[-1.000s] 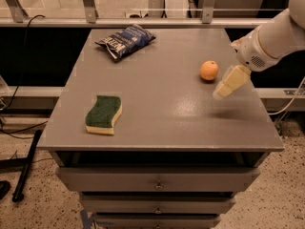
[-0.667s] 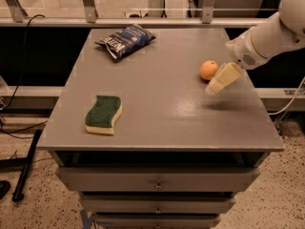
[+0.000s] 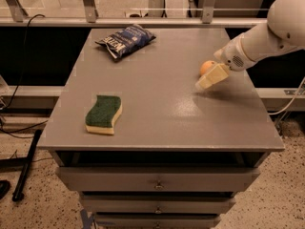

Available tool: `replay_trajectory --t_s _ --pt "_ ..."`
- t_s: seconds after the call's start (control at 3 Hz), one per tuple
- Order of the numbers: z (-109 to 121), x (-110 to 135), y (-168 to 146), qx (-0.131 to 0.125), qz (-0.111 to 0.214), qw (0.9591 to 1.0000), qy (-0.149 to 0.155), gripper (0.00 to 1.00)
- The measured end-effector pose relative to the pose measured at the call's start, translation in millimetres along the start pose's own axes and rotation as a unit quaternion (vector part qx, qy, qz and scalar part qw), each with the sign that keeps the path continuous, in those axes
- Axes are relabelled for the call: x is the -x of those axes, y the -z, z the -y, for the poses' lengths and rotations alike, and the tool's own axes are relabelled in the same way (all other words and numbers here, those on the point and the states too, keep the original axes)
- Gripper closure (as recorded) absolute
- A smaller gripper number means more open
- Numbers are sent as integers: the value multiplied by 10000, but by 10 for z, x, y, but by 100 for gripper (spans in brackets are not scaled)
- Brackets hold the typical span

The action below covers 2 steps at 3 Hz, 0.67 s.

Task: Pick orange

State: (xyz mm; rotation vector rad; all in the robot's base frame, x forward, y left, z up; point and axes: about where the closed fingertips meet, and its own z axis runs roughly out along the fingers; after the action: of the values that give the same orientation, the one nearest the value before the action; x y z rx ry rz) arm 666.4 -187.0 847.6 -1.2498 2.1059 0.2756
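Orange (image 3: pixel 206 67) sits on the grey tabletop (image 3: pixel 157 104), toward the right edge as the camera sees it and well apart from everything else on the surface. It is a small, smooth, round fruit, partly covered by the cream-coloured gripper (image 3: pixel 204 82), which hangs low over the table just in front of it. I cannot tell whether the two touch, but the gripper is mostly open and closing.

The step in hand looks like the final approach. To do it well, the gripper probably needs to draw back toward the fruit and centre on its widest part. A sphere with slick skin tends to roll away from a glancing touch on this hard, faintly glossy top, so contact should come from both sides at once, followed by a gentle, even squeeze and a straight lift.

The white arm (image 3: pixel 267 37) reaches in from the right, its shell rounded and matte. Nearer the front lies a sponge (image 3: pixel 103 113) — wavy-edged, with a coarse green scrub face over soft yellow foam. A crinkled blue chip bag (image 3: pixel 126 40) rests at the far side, shiny and slightly puffed. Neither crowds the approach.
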Motion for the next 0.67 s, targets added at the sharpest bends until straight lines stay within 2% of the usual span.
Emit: replay_trajectory --t_s 0.33,0.67 --pt "11 4 -79 126 113 9998 -144 40" --pt "1 94 -17 232 294 9992 -171 65"
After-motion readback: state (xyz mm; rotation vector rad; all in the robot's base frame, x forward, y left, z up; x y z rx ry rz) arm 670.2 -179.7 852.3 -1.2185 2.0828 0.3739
